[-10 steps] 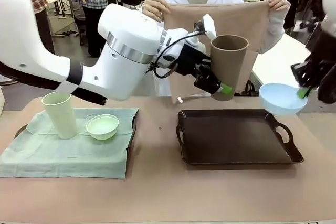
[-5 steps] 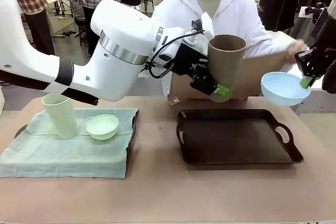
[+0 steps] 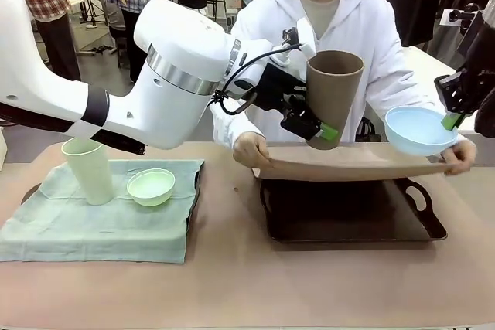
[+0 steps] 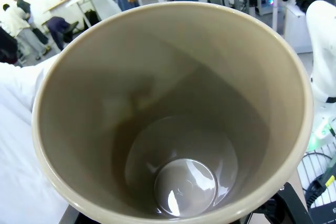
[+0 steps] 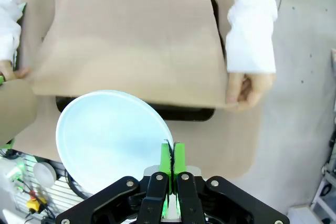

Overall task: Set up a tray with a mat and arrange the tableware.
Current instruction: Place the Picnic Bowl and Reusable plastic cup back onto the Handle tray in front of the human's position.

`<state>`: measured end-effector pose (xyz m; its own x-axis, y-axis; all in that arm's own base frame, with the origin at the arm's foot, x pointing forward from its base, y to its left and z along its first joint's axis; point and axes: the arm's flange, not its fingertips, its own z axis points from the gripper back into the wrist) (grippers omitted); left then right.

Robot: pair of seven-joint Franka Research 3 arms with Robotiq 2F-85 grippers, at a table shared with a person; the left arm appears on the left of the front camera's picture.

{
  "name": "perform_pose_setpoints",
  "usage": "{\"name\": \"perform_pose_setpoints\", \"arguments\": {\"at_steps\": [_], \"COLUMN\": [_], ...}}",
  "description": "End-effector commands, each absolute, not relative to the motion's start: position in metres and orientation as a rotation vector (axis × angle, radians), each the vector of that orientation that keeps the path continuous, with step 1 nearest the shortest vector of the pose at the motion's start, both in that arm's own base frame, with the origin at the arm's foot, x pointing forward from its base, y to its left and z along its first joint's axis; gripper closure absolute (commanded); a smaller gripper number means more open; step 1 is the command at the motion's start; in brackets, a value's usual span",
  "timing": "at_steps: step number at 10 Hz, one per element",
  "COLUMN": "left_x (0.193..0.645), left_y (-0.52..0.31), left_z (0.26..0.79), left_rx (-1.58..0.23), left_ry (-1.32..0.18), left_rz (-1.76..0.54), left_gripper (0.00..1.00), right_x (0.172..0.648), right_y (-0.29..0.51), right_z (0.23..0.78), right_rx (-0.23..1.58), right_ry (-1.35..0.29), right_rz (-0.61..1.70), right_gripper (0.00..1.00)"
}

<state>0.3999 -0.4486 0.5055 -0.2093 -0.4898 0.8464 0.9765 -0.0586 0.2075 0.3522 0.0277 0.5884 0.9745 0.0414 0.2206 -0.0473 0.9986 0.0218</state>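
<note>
The person has lowered the mat (image 3: 352,166) over the tray (image 3: 418,231). Keep your left pincer (image 3: 315,127) clamped on the brown tumbler (image 3: 332,94), right pincer (image 3: 448,120) pinching the blue bowl (image 3: 418,130) (both aloft) until it's flat.

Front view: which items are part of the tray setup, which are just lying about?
In the job:
brown tumbler, held by left fingers
blue bowl, pinched by right fingers
brown mat, in the person's hands
dark tray
green tumbler
green bowl
green mat

Lying about:
nothing on the table
</note>
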Motion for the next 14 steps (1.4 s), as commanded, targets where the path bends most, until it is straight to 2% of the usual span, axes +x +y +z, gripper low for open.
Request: {"name": "perform_pose_setpoints", "arguments": {"at_steps": [1, 14], "left_x": [0.4011, 0.4011], "left_y": [-0.451, -0.451], "left_z": [0.5081, 0.5081], "left_rx": [-0.722, -0.722], "left_ry": [-0.968, -0.968], "left_rz": [-1.568, -1.568], "left_gripper": [1.0, 1.0], "right_x": [0.3504, 0.3504], "right_y": [0.0267, 0.0267], "right_z": [0.5871, 0.5871], "right_rx": [0.027, 0.027], "right_ry": [-0.22, -0.22], "right_rz": [0.044, 0.044], "right_gripper": [1.0, 1.0]}}
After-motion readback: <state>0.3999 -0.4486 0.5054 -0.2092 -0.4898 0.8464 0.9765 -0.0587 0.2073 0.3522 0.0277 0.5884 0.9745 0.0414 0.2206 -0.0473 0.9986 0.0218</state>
